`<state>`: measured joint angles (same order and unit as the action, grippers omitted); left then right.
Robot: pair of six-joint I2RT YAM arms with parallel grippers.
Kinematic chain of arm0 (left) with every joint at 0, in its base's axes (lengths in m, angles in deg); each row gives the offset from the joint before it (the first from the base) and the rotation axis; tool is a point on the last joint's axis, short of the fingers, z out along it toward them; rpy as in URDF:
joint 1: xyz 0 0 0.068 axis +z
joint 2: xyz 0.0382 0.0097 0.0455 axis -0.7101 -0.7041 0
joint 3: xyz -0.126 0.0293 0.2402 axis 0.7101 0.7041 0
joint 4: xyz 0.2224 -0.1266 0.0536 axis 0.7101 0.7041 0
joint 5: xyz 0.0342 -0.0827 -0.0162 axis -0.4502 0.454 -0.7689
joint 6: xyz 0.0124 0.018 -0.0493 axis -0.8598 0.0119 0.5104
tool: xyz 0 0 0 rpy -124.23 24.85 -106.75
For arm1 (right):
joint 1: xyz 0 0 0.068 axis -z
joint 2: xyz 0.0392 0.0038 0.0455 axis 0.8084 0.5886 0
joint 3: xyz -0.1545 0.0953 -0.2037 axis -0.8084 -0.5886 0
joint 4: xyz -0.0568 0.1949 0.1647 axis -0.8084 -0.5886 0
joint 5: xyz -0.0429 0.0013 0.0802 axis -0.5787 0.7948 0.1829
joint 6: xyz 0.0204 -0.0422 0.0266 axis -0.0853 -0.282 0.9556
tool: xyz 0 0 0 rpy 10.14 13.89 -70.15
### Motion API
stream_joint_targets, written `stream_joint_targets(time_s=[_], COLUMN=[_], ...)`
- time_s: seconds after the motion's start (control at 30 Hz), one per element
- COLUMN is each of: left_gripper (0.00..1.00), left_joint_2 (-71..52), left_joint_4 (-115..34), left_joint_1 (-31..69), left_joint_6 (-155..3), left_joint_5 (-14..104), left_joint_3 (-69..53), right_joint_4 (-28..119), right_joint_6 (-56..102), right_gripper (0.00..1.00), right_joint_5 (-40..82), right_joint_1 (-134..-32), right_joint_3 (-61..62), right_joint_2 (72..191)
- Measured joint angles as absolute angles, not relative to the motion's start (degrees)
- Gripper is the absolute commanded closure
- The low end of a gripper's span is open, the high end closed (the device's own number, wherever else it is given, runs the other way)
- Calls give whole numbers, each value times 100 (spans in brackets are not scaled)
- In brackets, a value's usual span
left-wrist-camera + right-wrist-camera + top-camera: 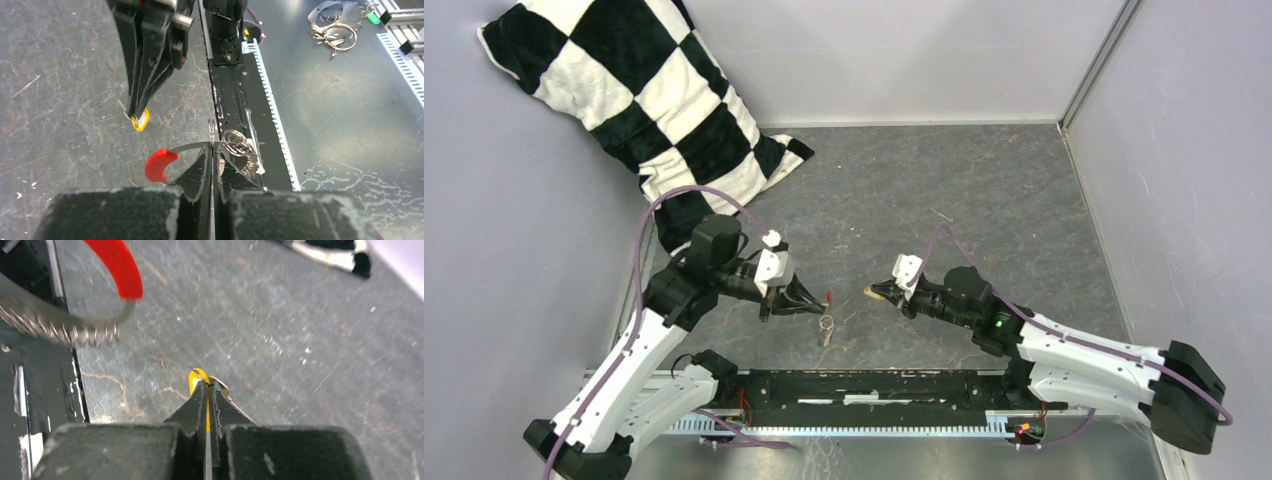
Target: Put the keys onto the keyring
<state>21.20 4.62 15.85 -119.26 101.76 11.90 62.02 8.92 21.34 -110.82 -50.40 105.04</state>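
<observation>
- The key (196, 376) has a yellow head. It is pinched at the very tips of the right gripper (208, 386), whose fingers are pressed together on it, and much of the head shows past them.
- The keyring (197, 146) is held off the table by the left gripper (213, 150), which is clamped on its thin wire. Its red sleeve (160, 164) juts to one side, and smaller rings (237, 143) dangle beside the fingers.
- The key and the sleeve face each other, near but apart, over the grey table (984, 200).
- A black-and-white checkered pillow (644, 90) leans in the far left corner.
- A loose bunch of rings (332, 30) lies on the dark sheet beyond the toothed rail (270, 105).
</observation>
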Motion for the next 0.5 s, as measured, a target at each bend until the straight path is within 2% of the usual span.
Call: stream_joint_targets(time_s=[0.23, 0.5], left_gripper=[98, 98], left_joint_2=[1648, 937], left_joint_4=[-1081, -1914], left_joint_1=[1585, 1585], left_joint_6=[-10503, -9729], left_joint_5=[10364, 10366], left_joint_3=[1520, 1514], right_joint_4=[5982, 5826], right_joint_6=[506, 162], right_gripper=[99, 99], right_joint_5=[2182, 2267], right_joint_1=[-11082, -11082], right_joint_3=[-4811, -4253], right_joint_2=[9689, 9490])
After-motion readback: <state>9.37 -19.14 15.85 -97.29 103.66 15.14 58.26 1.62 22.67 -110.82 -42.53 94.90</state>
